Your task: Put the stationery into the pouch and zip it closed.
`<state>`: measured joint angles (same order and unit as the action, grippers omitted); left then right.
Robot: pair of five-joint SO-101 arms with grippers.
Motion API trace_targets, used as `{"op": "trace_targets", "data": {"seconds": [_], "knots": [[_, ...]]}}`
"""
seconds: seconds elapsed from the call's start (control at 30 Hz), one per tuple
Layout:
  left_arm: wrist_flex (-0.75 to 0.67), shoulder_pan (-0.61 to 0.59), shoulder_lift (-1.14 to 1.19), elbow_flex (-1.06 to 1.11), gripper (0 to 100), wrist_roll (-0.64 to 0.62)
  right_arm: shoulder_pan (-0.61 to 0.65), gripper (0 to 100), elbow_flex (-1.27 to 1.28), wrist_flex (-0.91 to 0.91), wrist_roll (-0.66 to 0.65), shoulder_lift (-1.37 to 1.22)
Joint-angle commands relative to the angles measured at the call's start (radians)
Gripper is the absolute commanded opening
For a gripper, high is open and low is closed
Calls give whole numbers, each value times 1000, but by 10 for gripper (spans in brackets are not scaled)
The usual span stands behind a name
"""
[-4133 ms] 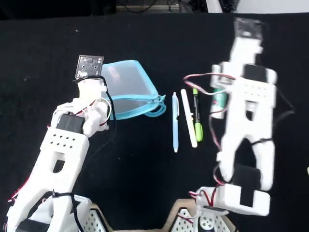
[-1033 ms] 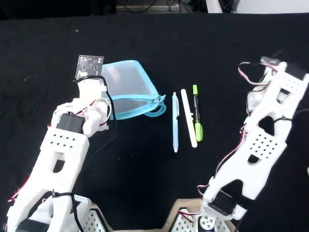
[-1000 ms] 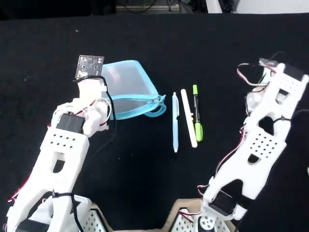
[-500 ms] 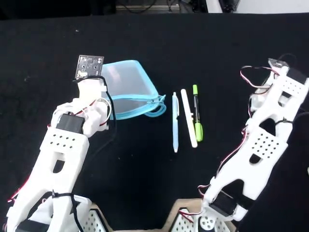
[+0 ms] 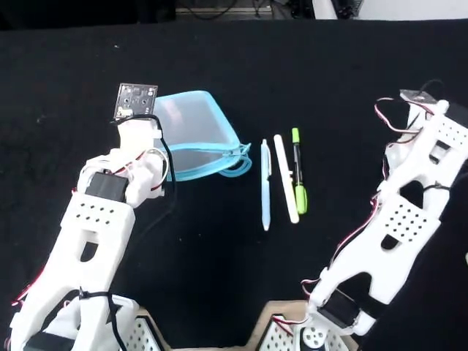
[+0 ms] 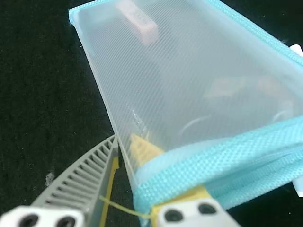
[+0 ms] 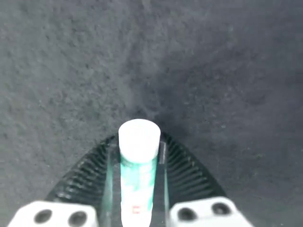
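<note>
1. The pouch (image 5: 196,130) lies on the black bench (image 5: 219,58), its teal zip edge turned toward the pens.
2. Through its clear wall, the left wrist view shows a small pale block (image 6: 138,19). Other faint shapes deeper in are too blurred to name.
3. The left end effector (image 6: 124,146) is clamped on the pouch's side edge, with one finger outside the wall and a yellow pad inside it.
4. The blue pen (image 5: 265,186), white pen (image 5: 286,179) and green pen (image 5: 297,172) lie side by side on the bench just beside the pouch, outside it.
5. The right end effector (image 7: 138,142) grips a tube (image 7: 138,170) with a white cap and a green label, held over bare bench.
6. Four seconds ago the right arm (image 5: 398,219) stood just beside the green pen with the tube in its grip. It has since swung out toward the bench's right edge, well apart from the pens.
7. The pouch, the pens and the left arm (image 5: 99,219) have not moved.
8. The high view gives the row of pens and both arms. The wrist views give the grips up close.
</note>
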<state>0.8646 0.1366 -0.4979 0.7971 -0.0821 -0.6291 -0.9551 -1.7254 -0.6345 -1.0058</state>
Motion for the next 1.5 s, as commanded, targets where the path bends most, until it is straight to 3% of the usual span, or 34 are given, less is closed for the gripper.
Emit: {"op": "trace_targets", "data": {"seconds": [0.0, 0.37, 0.63, 0.9, 1.07, 1.23, 1.47], "knots": [[8, 7, 15, 62, 30, -3, -9, 11, 30, -28, -12, 90], [9, 7, 15, 62, 30, -5, 0, 17, 25, 9, -9, 85], [12, 7, 15, 62, 30, -5, 60, 238, 21, -32, 97, 84], [12, 7, 15, 62, 30, -5, 58, 215, 25, -26, 166, 84], [12, 7, 15, 62, 30, -5, 58, 209, 18, -26, 282, 84], [11, 7, 15, 70, 30, -5, 61, 5, 16, -26, 273, 85], [11, 7, 15, 73, 30, -5, 21, 10, -67, -35, 302, 185]]}}
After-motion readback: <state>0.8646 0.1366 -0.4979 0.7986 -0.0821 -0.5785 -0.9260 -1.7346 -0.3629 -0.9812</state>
